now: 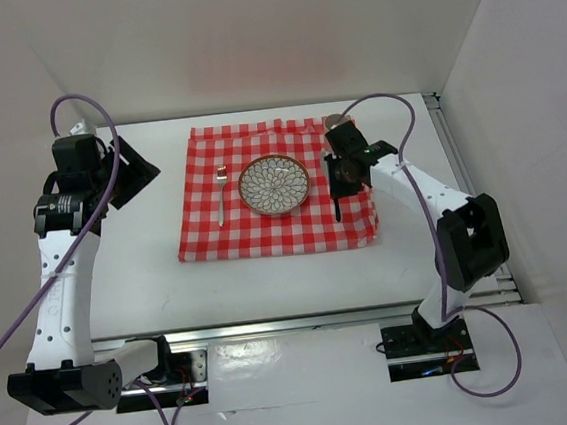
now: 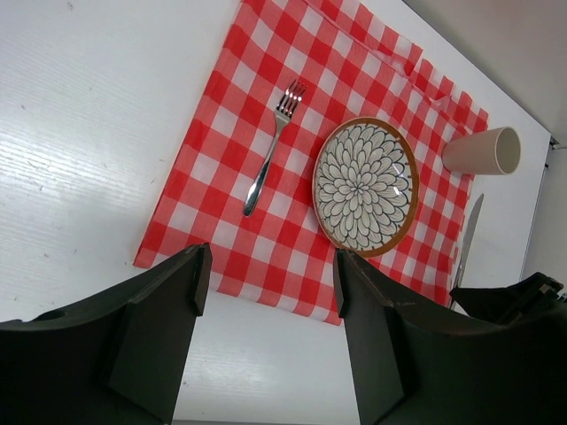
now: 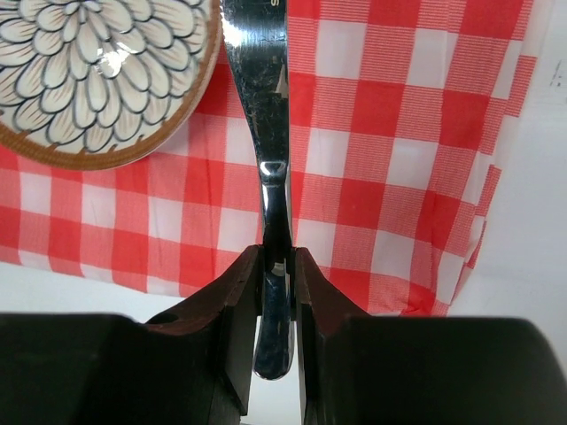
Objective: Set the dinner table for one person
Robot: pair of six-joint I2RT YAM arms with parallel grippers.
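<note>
White walls enclosed the dinner table [image 1: 269, 274], whose plain white top was covered in the middle by a red-and-white checked cloth [image 1: 205, 230]. The right gripper [image 3: 277, 266] was clamped on the handle of a knife [image 3: 275, 177], with a finger pressed to each side. The blade was pointed away from the wrist, just to the right of the plate [image 3: 89, 80]. Whether the blade rested on the cloth could not be told. The plate, petal-patterned and brown-rimmed, was set at the cloth's centre. A fork [image 1: 220, 193] was laid to the left of the plate. A cup [image 1: 337, 121] was seen beyond the plate, to its far right. The left gripper [image 2: 266, 336] was held with its jaws wide apart and nothing between them, well to the left of the plate and off the cloth.
</note>
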